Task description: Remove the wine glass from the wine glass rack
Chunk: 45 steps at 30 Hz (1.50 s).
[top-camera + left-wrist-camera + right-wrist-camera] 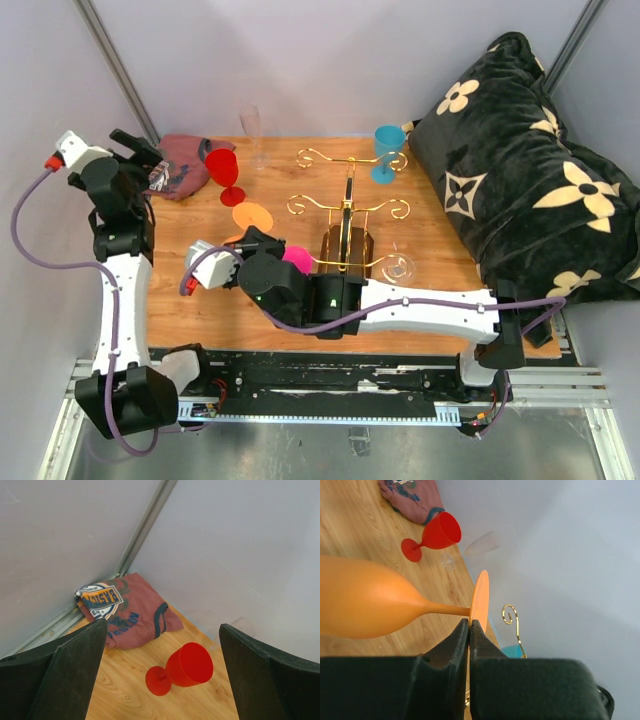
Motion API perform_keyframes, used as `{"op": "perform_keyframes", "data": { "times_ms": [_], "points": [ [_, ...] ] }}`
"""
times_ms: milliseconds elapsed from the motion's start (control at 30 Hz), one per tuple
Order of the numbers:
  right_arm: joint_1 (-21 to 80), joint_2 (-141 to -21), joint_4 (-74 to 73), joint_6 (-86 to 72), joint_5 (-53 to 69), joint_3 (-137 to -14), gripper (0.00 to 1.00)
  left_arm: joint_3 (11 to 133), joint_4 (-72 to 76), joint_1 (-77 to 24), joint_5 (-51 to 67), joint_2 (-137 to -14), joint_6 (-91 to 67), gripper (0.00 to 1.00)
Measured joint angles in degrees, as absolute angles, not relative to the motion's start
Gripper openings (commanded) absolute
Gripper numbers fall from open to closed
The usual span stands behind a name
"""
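Pinching foot rim of orange wine glass (365, 605) with right gripper (469, 625), jaws tight; holding it off and just left of wine glass rack (345, 245). Pointing left gripper (162, 625), spread wide and empty, toward red goblet (190, 665) by folded shirt (127, 612).

Left end effector (162, 626) spread wide; red goblet (189, 666) ahead, maroon shirt (127, 612) beyond.

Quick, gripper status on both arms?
Left gripper: open, holding nothing.
Right gripper: shut on the orange wine glass, by its foot.
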State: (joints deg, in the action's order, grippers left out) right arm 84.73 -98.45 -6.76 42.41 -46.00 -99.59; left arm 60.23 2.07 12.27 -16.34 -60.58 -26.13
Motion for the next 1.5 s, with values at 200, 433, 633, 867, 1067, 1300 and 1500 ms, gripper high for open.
{"op": "perform_keyframes", "data": {
  "times_ms": [200,433,633,867,1067,1300,1500],
  "points": [
    [88.77,-98.45,-13.02,35.53,-47.35,-100.03,0.01,62.00,-4.82,16.34,-12.86,-60.86,-31.42,1.00],
    [93.65,-92.86,-22.22,23.44,-47.11,-96.68,0.01,62.00,-7.92,16.95,-9.17,-60.86,-34.33,1.00],
    [94.98,-78.65,-29.06,8.67,-43.64,-89.65,0.01,62.00,-8.05,17.06,-4.75,-61.12,-34.76,0.99],
    [94.96,-66.72,-36.71,-3.99,-45.17,-84.40,0.01,62.00,-8.25,17.08,-2.57,-61.12,-34.79,0.98],
    [94.78,-68.27,-41.63,-5.80,-52.14,-78.41,0.01,62.00,-8.23,17.08,-0.89,-61.12,-35.18,0.98],
    [91.02,-67.94,-38.85,-1.28,-58.26,-71.90,0.01,61.91,-8.12,17.08,0.03,-60.69,-35.42,0.98],
    [87.57,-65.04,-31.86,3.64,-59.24,-67.22,0.01,61.47,-7.66,17.08,0.80,-60.12,-36.07,0.98]
  ]
}}
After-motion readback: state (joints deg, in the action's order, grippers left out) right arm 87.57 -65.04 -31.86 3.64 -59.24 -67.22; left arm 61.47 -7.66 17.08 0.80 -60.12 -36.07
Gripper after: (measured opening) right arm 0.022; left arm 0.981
